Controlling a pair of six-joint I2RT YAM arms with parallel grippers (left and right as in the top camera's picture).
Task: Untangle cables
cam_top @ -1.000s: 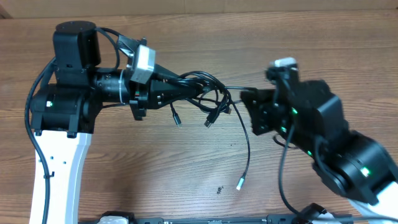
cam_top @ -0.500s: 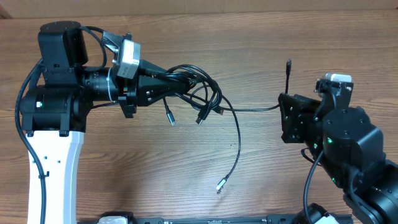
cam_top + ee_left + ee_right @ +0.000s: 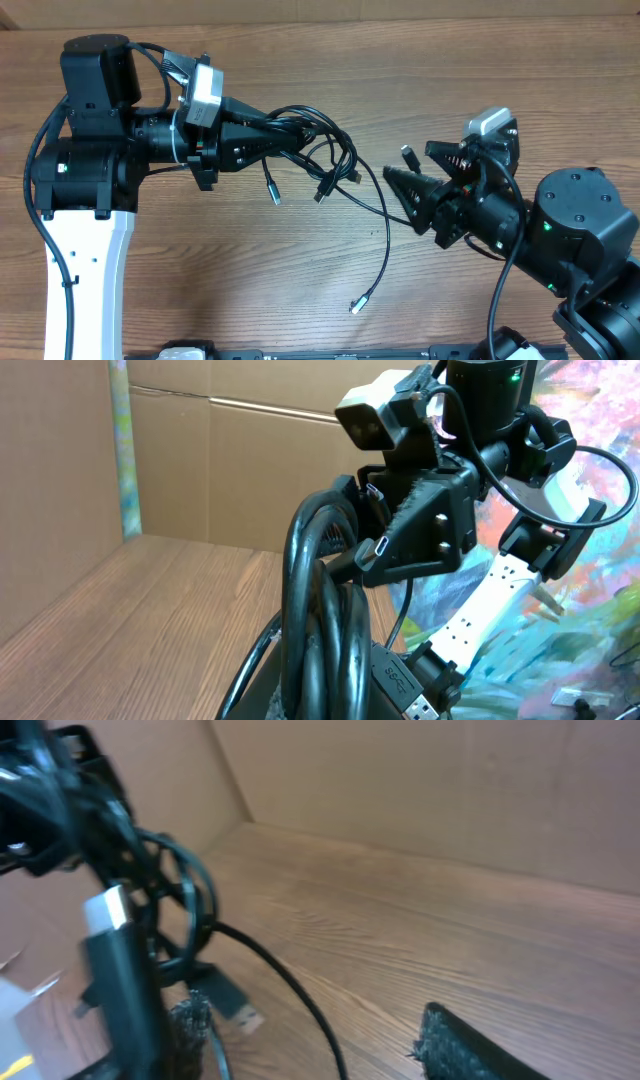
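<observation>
The cables [image 3: 333, 152] form a looped black bundle hanging off the tip of my left gripper [image 3: 298, 128], which is shut on them. In the left wrist view the cables [image 3: 318, 610] stand as thick loops right in front of the camera and hide the fingers, with a USB plug [image 3: 412, 687] beside them. One long strand [image 3: 384, 225] trails down to a silvery plug [image 3: 357, 304] hanging above the table. My right gripper [image 3: 408, 165] is open just right of the bundle, a small black plug [image 3: 408, 154] at its fingers. One strand [image 3: 300, 1010] passes loose between its pads [image 3: 455, 1045].
Two short plug ends [image 3: 272, 192] dangle below the bundle. The wooden table [image 3: 200, 290] reaches to cardboard walls [image 3: 450, 790] at the back. The left arm's white base [image 3: 90, 270] stands at the left, and the right arm's body [image 3: 570, 235] fills the lower right.
My right gripper has opened, let go of the strand it was pulling, and moved back left toward the bundle. The strand has gone slack. The left arm drew back left earlier, then held still.
</observation>
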